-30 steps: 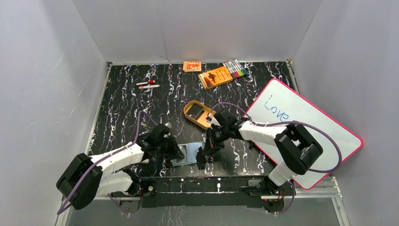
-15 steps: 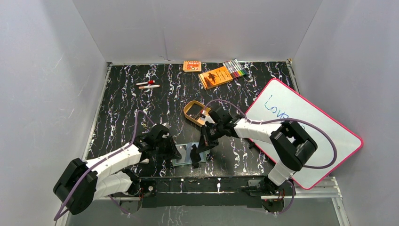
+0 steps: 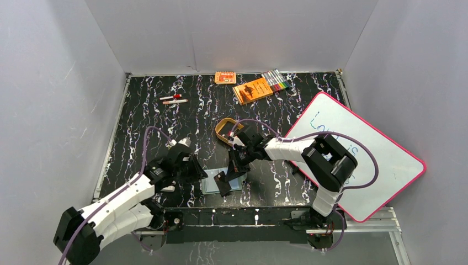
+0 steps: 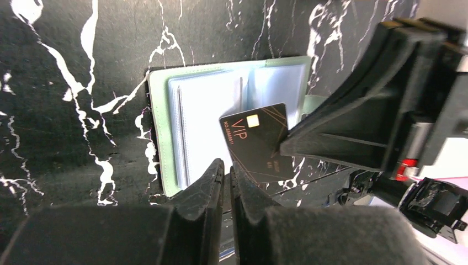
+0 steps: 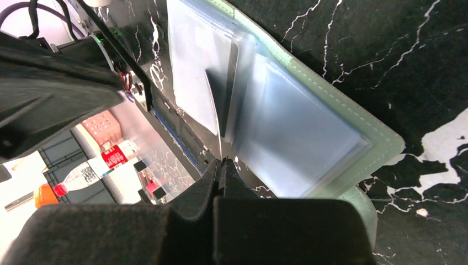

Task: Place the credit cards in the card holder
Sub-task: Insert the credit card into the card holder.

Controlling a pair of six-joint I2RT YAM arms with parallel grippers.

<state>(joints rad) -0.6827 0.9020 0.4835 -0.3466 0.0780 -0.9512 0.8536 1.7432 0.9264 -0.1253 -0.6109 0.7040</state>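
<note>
The card holder [image 4: 193,121] [image 3: 209,186] lies open on the table, sage green outside with pale blue pockets; it also shows under both grippers and close up [image 5: 298,127]. My right gripper [image 5: 222,161] is shut on a black credit card [image 4: 256,144] marked VIP. It holds the card tilted, with the card's far edge at the pockets by the middle fold. From the right wrist, that card [image 5: 219,99] shows edge-on. My left gripper [image 4: 227,168] hovers at the holder's left edge, jaws a slit apart, nothing between them.
A tan oval tray [image 3: 225,132] lies behind the right gripper [image 3: 223,185]. At the back edge are an orange booklet [image 3: 253,90], a marker set [image 3: 276,81] and a small orange box [image 3: 225,77]. Pens [image 3: 174,99] lie back left. A pink-rimmed whiteboard [image 3: 375,165] fills the right.
My right gripper has carried the card left, over the open holder. My left gripper's jaws have parted slightly and it has drawn back a little to the left.
</note>
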